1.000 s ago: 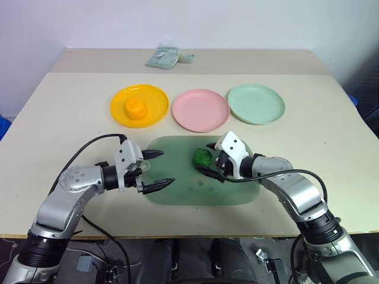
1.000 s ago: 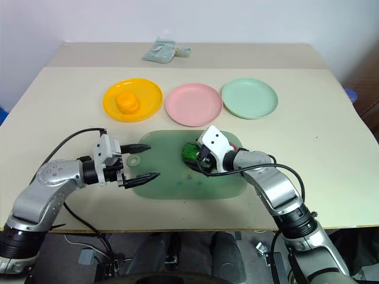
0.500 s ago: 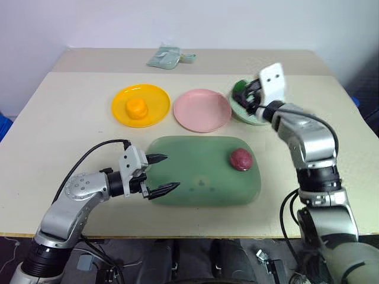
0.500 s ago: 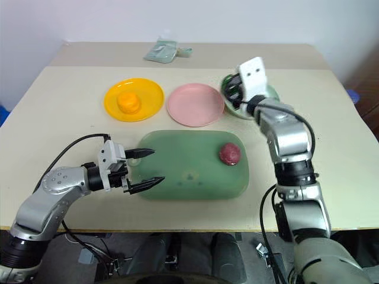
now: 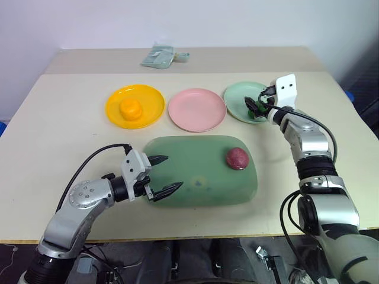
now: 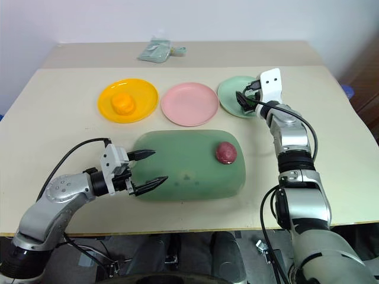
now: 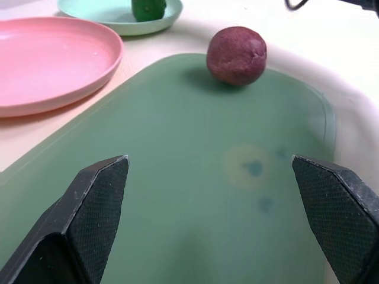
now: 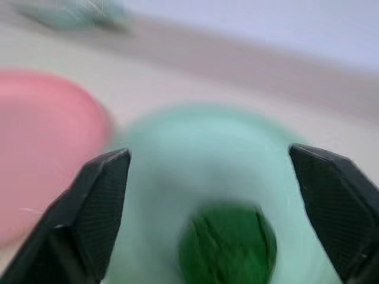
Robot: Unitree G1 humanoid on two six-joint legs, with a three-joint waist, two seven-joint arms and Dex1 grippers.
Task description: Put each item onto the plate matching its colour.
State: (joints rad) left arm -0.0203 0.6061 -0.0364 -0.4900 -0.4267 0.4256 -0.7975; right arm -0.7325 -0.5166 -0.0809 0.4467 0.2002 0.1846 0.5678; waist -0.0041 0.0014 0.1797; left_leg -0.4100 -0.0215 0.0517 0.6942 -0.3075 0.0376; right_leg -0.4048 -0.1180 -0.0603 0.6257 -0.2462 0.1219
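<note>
**Green fruit on the mint plate; maroon fruit left on the tray**

Worktop (image 5: 59, 118): pale beige, matt, flat, carries everything. A crumpled pale-green bag (image 5: 159, 55) lies at its far edge, well apart from the work.

Tray (image 5: 195, 177): large rounded rectangle, translucent green plastic, smooth, with a faint stain near its middle. Not a target.

Plates, in a row beyond the tray: yellow-orange plate (image 5: 151, 100), pink plate (image 5: 197, 110), mint plate (image 5: 240, 100). All round, shallow, smooth plastic with a raised rim. The pink plate is bare.

Tools: right tool (image 5: 259, 105) is over the mint plate's near-right part, fingers wide apart, holding nothing. Left tool (image 5: 164, 176) hangs over the tray's left end, fingers (image 7: 98, 195) wide, holding nothing; the pads are black with a fine cross-hatch.

Fruits, small, round, bumpy: orange fruit (image 5: 130, 108) sits on the yellow-orange plate. Dark green fruit (image 8: 228, 245) lies on the mint plate, between the right tool's spread fingers and apparently free of them. Maroon fruit (image 5: 238, 158) rests on the tray's right part, apart from both tools.

Judgement: step in hand is the release of the green fruit. To do it well, draw the right tool straight back and up with fingers kept wide, so neither tip nudges the fruit; it is round and could roll on the smooth plate towards the low rim. Maroon fruit to pink plate remains. Grasp it across its widest part, since bumpy skin gives grip but a round body slips from an off-centre pinch.
</note>
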